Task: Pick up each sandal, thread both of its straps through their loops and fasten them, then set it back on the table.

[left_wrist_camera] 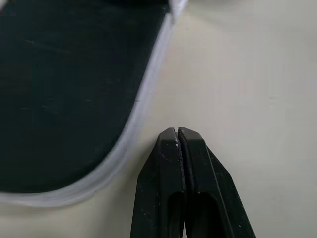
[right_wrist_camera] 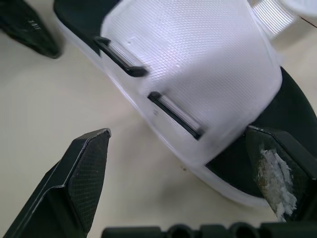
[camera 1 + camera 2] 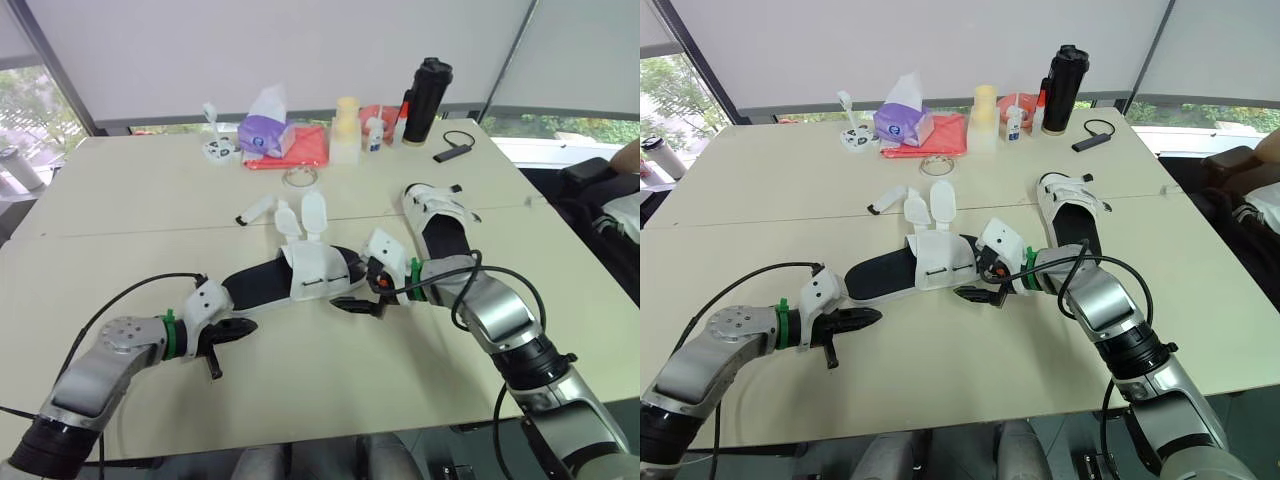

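Big pale table point(image 3: 120, 200), two sandals on it. The near sandal point(image 3: 300, 275) lies flat in the middle. The far sandal point(image 3: 440, 225) sits off to the robot's right and looks already strapped up, though that's hard to be sure of tbh. So this reads as the pick-up step on the near one.

The right gripper point(image 3: 362, 290) is spread wide, jaws either side of the sole's edge at the toe end, gripping nothing. The left gripper point(image 1: 177, 131) is pinched fully closed and empty, on the table just beside the heel.

The two white straps point(image 3: 302, 215) are splayed out loose, not through the black loops point(image 2: 173, 114). Next move is probably to close the right on the sole and lift, and the left would need to open for a strap.

There's no readable brand on the sandals, and the tissue pack point(image 3: 265, 135) label is too small to read.
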Controlling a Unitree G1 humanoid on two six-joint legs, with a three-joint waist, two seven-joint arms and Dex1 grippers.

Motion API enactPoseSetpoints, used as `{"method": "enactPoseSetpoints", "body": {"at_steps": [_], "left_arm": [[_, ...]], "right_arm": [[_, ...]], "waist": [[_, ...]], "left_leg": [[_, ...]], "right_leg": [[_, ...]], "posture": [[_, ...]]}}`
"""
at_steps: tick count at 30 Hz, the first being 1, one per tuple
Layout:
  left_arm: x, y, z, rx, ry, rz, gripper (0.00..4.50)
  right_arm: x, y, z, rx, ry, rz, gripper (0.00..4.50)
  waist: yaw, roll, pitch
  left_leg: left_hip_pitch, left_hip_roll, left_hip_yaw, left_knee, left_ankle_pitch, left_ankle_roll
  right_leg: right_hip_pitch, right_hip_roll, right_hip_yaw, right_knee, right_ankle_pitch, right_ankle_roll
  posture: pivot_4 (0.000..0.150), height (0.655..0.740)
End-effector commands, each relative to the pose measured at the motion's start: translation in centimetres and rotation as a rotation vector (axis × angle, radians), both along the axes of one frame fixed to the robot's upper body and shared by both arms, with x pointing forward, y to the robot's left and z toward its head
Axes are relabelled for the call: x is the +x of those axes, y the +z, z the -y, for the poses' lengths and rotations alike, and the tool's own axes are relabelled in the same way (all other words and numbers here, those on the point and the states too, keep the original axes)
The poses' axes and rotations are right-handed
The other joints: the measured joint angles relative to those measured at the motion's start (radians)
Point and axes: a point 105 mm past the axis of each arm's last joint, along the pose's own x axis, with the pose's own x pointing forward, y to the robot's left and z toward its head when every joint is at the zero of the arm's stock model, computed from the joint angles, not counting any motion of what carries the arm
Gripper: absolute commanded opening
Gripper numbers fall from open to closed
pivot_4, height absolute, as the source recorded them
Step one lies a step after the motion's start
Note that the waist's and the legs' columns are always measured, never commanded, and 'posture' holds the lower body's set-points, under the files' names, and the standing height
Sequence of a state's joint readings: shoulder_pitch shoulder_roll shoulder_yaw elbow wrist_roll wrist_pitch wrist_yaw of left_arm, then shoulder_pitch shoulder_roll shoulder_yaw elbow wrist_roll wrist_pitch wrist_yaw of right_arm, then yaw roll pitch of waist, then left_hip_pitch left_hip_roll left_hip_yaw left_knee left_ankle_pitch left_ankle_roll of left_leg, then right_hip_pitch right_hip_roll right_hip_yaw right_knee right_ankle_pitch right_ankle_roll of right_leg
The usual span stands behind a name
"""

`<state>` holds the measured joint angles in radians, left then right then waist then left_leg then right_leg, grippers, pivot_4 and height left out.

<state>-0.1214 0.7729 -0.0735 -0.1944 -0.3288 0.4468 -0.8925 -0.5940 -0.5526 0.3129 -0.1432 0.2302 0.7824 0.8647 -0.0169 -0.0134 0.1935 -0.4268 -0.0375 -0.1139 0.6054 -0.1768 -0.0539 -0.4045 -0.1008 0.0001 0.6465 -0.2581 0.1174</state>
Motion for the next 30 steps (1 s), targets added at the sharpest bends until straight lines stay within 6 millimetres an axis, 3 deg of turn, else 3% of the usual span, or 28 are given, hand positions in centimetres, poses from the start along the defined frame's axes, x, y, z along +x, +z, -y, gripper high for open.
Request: {"method": "enactPoseSetpoints", "body": {"at_steps": [1,11,20,28,30], "left_arm": [[0.8,0.3,-0.5,0.031,0.015,0.045,0.03],[1.9,0.7,-0.9,0.037,0.041,0.089,0.03],[2.0,1.0,-0.6,0.015,0.027,0.095,0.03],[2.3,1.1,-0.8,0.019,0.037,0.115,0.03],[2.4,1.2,-0.9,0.021,0.036,0.116,0.00]], "right_arm": [[-1.0,0.5,-0.9,0.011,0.051,0.004,4.50],[-1.9,0.3,-1.2,0.000,0.070,-0.018,4.50],[-2.7,1.5,2.4,-0.090,0.032,0.032,4.50],[-0.5,4.5,4.0,-0.053,-0.041,0.095,4.50],[0.1,4.8,4.2,-0.048,-0.049,0.107,3.97]], "waist": [[0.000,0.000,0.000],[0.002,0.000,0.000],[0.005,0.000,0.000],[0.005,0.000,0.000],[0.006,0.000,0.000]], "left_leg": [[0.000,0.000,0.000,0.000,0.000,0.000],[0.000,0.000,0.000,0.000,0.000,0.000],[-0.001,0.000,0.000,-0.001,0.000,0.000],[-0.001,0.000,0.001,-0.001,0.000,0.000],[-0.001,0.000,0.001,-0.002,0.000,0.000]], "right_leg": [[0.000,0.000,0.000,0.000,0.000,0.000],[0.000,0.000,0.000,0.000,0.000,0.000],[0.000,-0.001,0.000,-0.001,0.000,0.000],[-0.001,-0.002,0.000,-0.002,-0.001,-0.001],[-0.001,-0.002,0.000,-0.002,-0.001,-0.001]], "posture": [[0.150,0.7400],[0.150,0.7400],[0.150,0.7400],[0.150,0.7400],[0.150,0.7400]]}}
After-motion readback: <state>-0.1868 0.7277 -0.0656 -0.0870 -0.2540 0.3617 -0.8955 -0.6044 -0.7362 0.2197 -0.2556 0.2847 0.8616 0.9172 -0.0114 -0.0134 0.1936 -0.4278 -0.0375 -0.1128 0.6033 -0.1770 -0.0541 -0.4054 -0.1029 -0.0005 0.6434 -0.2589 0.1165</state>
